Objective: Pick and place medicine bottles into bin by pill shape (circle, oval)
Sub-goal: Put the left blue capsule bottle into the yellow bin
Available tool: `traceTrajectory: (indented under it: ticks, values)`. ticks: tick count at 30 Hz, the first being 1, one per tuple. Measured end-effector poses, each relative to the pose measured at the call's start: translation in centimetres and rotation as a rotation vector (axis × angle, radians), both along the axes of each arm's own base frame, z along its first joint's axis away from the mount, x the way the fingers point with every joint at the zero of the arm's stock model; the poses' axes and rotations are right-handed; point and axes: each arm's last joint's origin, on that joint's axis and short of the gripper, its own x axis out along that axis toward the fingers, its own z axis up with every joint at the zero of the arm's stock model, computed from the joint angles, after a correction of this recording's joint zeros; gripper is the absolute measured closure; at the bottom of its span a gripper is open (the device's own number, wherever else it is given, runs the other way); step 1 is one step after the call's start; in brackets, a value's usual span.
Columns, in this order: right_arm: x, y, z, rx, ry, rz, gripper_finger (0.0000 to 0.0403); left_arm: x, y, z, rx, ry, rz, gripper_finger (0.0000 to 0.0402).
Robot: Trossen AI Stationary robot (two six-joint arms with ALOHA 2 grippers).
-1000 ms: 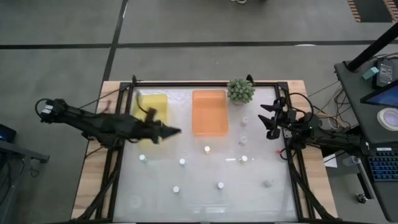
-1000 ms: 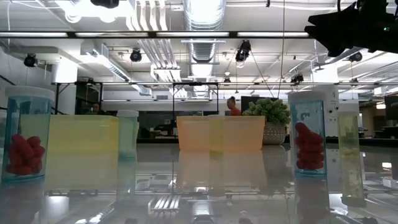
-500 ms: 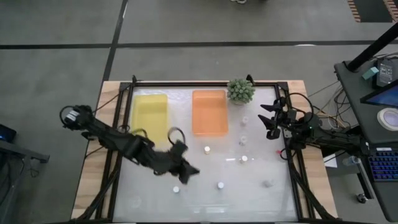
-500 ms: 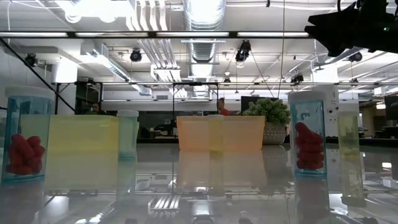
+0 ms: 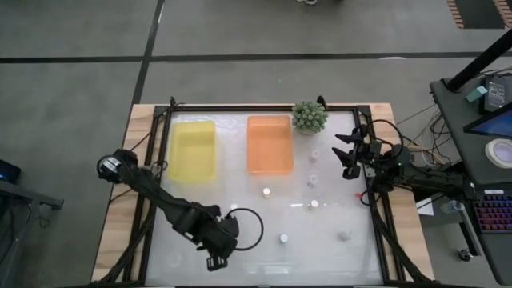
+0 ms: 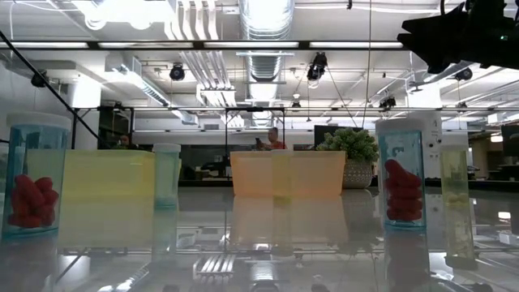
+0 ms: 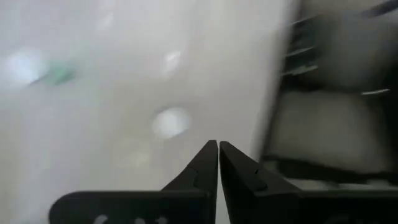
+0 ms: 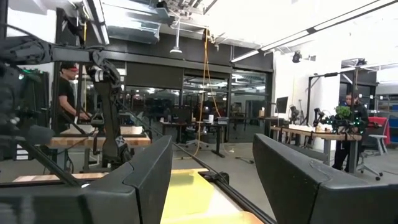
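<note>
Several tiny bottles with white caps stand spread over the white table, among them one in the middle, one nearer the front and one to the right. In the low view two bottles show red pills. My left gripper is shut and empty over the table's near left part, and a blurred white cap lies just ahead of its tips. My right gripper is open and empty, raised at the table's right edge; it also shows in the right wrist view.
A yellow tray and an orange tray sit side by side at the far edge, with a spiky green plant ball at the far right. A black frame runs round the table. A cable loop hangs beside my left gripper.
My left gripper has swung from beside the yellow tray toward the table's near edge, turning until its shut fingers point almost straight down. It has stayed shut. The bottles have not moved.
</note>
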Motion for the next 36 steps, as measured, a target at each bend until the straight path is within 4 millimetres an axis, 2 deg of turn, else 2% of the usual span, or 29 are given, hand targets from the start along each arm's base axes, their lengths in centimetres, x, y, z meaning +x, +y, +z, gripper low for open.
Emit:
traceTrajectory:
  ticks: [3,9,17,21,27,32,36]
  values:
    - [0.0,0.0,0.0,-0.002,0.001,-0.001,0.0188,0.3,-0.3,-0.6,0.054,-0.022,-0.030,0.0402]
    - [0.0,0.0,0.0,-0.012,0.003,-0.005,0.0188,0.6,-0.3,-0.1,0.089,-0.071,-0.050,0.0402]
    - [0.0,0.0,0.0,-0.014,0.004,-0.006,0.0188,0.7,-0.4,-0.7,0.068,-0.048,0.023,0.0396]
    - [0.0,0.0,0.0,-0.012,0.006,-0.005,0.0188,0.8,-0.5,-0.8,0.070,-0.060,0.005,0.0359]
    - [0.0,0.0,-0.1,-0.013,0.010,-0.006,0.0188,0.7,-0.4,-1.0,0.108,-0.069,-0.018,0.0272]
    - [0.1,0.0,-0.1,-0.013,0.012,-0.006,0.0188,0.3,-0.5,-2.1,0.151,-0.047,-0.051,0.0203]
    - [0.1,0.0,-0.1,-0.020,0.023,-0.009,0.0188,-0.2,-1.1,-3.8,0.161,-0.034,-0.074,0.0180]
